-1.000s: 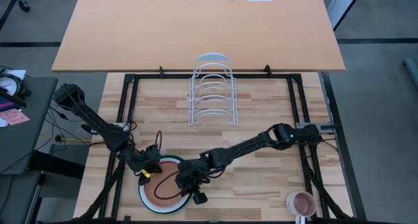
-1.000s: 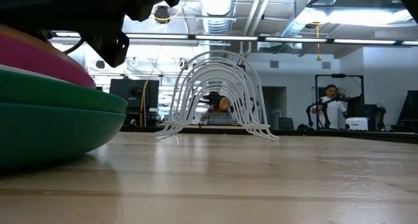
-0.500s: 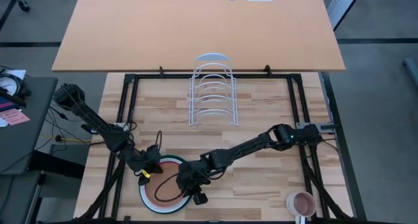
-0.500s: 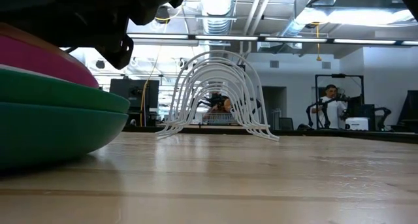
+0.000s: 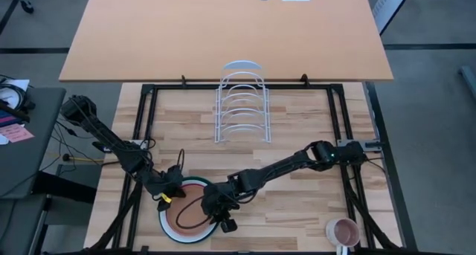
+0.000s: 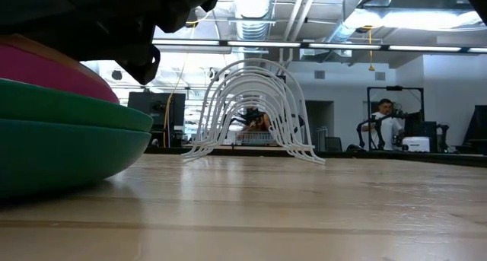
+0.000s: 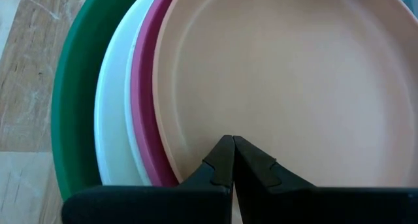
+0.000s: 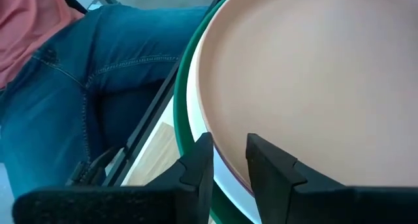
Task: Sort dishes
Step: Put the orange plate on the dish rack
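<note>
Right gripper (image 8: 228, 160), at the lower centre of the high view, has its jaws apart, straddling the rim of the terracotta plate (image 8: 313, 74); nothing is clamped. Left gripper (image 7: 232, 160), jaws together, rests on that plate's opposite edge. The terracotta plate tops a stack of magenta plate (image 7: 145, 113), white plate (image 7: 112, 113) and green plate (image 7: 75, 100) on the table (image 5: 297, 203), lower left of centre.
</note>
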Available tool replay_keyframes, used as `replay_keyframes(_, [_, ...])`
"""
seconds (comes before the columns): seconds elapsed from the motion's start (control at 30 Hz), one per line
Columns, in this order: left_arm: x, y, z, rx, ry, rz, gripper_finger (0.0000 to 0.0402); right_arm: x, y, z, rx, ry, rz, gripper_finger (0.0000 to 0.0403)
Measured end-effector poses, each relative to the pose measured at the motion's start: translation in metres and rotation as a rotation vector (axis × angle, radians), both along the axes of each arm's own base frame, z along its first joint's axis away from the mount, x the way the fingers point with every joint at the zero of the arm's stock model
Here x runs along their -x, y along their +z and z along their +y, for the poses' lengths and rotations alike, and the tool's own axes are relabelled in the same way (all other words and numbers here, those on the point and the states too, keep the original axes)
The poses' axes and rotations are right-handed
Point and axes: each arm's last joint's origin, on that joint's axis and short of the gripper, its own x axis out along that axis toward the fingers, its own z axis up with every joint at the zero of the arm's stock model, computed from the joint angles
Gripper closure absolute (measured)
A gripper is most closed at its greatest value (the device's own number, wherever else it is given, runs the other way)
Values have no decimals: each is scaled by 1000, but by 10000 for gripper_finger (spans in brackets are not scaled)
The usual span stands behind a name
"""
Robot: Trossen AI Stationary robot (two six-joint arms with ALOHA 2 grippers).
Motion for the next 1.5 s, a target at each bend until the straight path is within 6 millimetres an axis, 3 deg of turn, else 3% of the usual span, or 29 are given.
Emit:
replay_keyframes(0.13, [0, 0, 0, 0, 0, 0, 401, 0, 0, 1, 1, 9, -7, 300])
replay_keyframes(0.4, [0, 0, 0, 0, -1, 0, 401, 2, -2, 0, 61, 84, -32, 241])
replay_keyframes(0.5, [0, 0, 0, 0, -1, 0, 401, 1, -2, -5, 62, 76, -24, 238])
replay_keyframes(0.63, [0, 0, 0, -1, -4, -1, 401, 1, -4, -11, 56, 76, 4, 261])
replay_keyframes(1.03, [0, 0, 0, -10, 3, -8, 401, -1, -3, -15, 90, 133, -45, 389])
replay_keyframes(1.2, [-1, 2, -1, -16, -18, -16, 401, -1, -3, -15, 103, 144, -65, 400])
replay_keyframes(1.37, [-7, 20, -10, 12, -151, -42, 401, -2, 4, -17, 119, 124, -41, 402])
replay_keyframes(1.5, [-14, 49, -17, 22, -205, -129, 401, -4, 11, -23, 142, 106, -28, 402])
